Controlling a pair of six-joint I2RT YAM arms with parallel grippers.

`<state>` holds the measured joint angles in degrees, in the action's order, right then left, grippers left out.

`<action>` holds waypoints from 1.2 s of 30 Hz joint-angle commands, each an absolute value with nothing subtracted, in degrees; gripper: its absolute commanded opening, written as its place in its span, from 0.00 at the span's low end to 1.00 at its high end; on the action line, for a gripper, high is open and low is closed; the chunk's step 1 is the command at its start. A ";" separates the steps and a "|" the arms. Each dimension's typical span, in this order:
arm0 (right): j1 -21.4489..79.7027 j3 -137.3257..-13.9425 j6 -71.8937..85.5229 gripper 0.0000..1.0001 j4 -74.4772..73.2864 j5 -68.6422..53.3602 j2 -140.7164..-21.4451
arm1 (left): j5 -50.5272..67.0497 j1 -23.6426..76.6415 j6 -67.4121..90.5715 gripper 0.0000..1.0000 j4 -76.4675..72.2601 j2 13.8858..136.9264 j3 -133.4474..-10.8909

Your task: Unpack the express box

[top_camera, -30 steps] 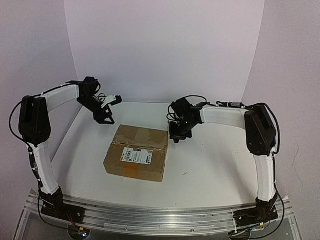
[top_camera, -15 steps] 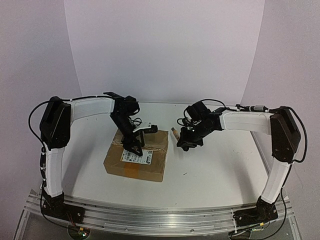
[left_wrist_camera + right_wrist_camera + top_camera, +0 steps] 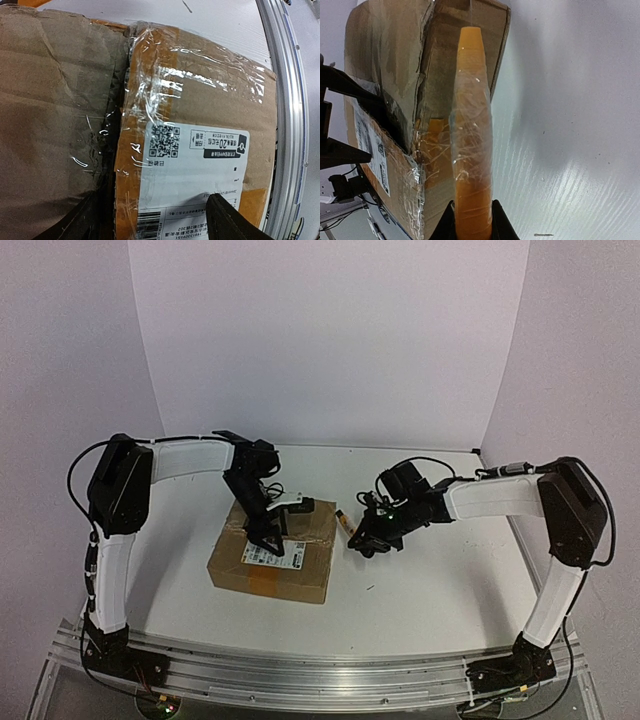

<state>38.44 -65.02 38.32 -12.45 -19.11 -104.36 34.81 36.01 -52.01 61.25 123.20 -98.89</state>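
Express box [image 3: 272, 558]: left hand [image 3: 268, 536] splayed over it, right hand [image 3: 364, 537] gripping orange wrapped tool [image 3: 470, 125]; tip may skid off glossy tape [image 3: 150, 90].

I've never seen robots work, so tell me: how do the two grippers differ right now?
The left gripper is open and holds nothing; the right gripper is shut on an orange tool. The left gripper is over the top of the express box, by its label; the right gripper is beside the box. Both face the box.
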 commanded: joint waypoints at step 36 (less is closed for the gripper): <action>34.56 -46.91 50.87 0.00 15.12 -38.92 -95.01 | 28.27 35.60 -58.28 0.00 58.27 118.18 -92.60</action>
